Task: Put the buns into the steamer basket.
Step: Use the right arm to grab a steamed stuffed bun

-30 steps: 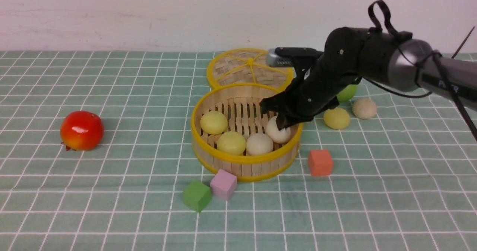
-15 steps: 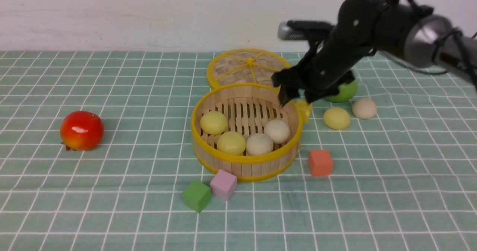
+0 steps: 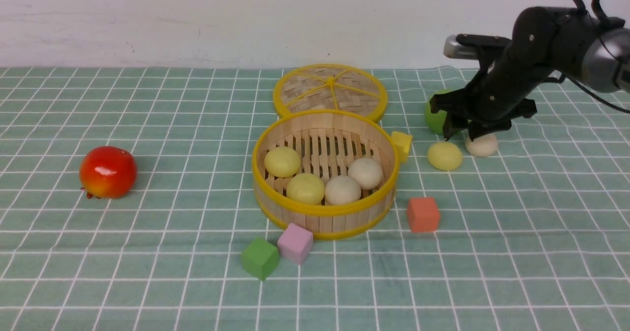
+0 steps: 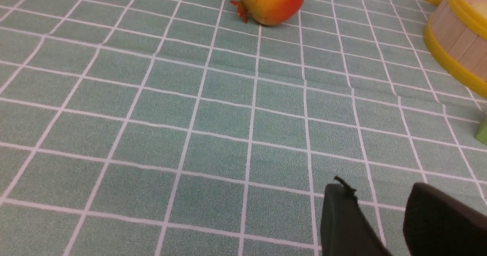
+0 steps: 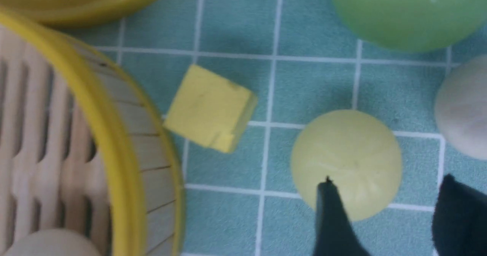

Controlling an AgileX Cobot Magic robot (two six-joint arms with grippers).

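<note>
The steamer basket (image 3: 325, 210) stands mid-table and holds two pale yellow buns (image 3: 282, 161) (image 3: 305, 188) and two beige-white buns (image 3: 342, 190) (image 3: 366, 172). A pale yellow bun (image 3: 444, 155) and a beige-white bun (image 3: 483, 145) lie on the cloth to its right. My right gripper (image 3: 461, 133) is open and empty, hovering above and between these two. In the right wrist view the yellow bun (image 5: 346, 161) lies just beyond the gripper (image 5: 384, 195), with the white bun (image 5: 462, 124) beside it. My left gripper (image 4: 376, 202) is open and empty over bare cloth.
The flat woven lid (image 3: 330, 91) lies behind the basket. A green apple (image 3: 435, 117) sits behind my right gripper. A yellow cube (image 3: 401, 145) touches the basket's right side. An orange cube (image 3: 423, 214), pink cube (image 3: 295, 243), green cube (image 3: 259, 257) and red fruit (image 3: 108, 171) lie around.
My right gripper let go of a beige-white bun in the basket, rose, and swung right to hover over the two buns on the cloth.
</note>
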